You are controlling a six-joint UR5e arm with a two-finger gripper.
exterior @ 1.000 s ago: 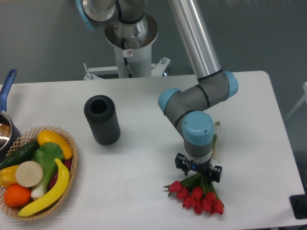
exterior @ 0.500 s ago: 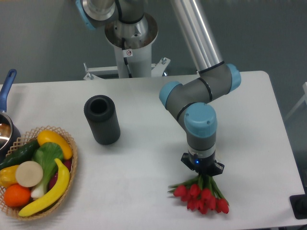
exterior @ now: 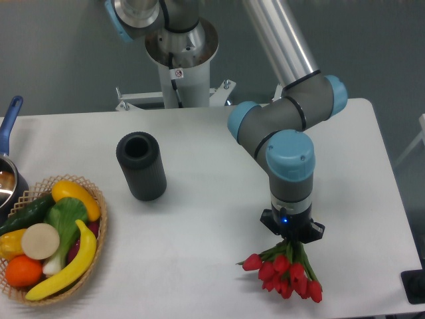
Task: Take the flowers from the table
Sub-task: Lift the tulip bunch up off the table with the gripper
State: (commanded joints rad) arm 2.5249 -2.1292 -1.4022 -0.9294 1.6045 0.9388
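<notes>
Here, nearest the camera at about five o'clock on the tabletop (exterior: 199, 219), the flowers (exterior: 285, 274) are seen: red buds fanned toward the lower right, green stems running up under the wrist. Whether the buds are touching the surface or hanging just above it cannot be told from this view.

Directly above the stems the gripper (exterior: 291, 234) is found, pointed down at a slight tilt, with a blue light on its body. The jaws are hidden by the wrist housing, so how far apart they stand cannot be read. Judging by how the stems gather into the gripper's underside, the bunch is probably clamped near the upper stems, but this is not confirmed by the frame.

The step in hand is judged to be the lift. To do it well, a straight vertical rise should be used, slow enough that the heavy bud end is not swung. The grasp should be kept firm on the bundled stems, since loose single stems could slip out. Tilting should be avoided so the buds are not dragged across the surface.

Further back, at nine o'clock, a wicker basket (exterior: 99, 229) of fruit and vegetables is set at the left edge, well apart from the flowers. A black cylinder (exterior: 141, 166) is standing beyond it toward eleven o'clock. A pot (exterior: 8, 174) with a blue handle is partly cropped at the far left. At twelve o'clock the arm's base (exterior: 180, 60) is mounted behind the tabletop.
</notes>
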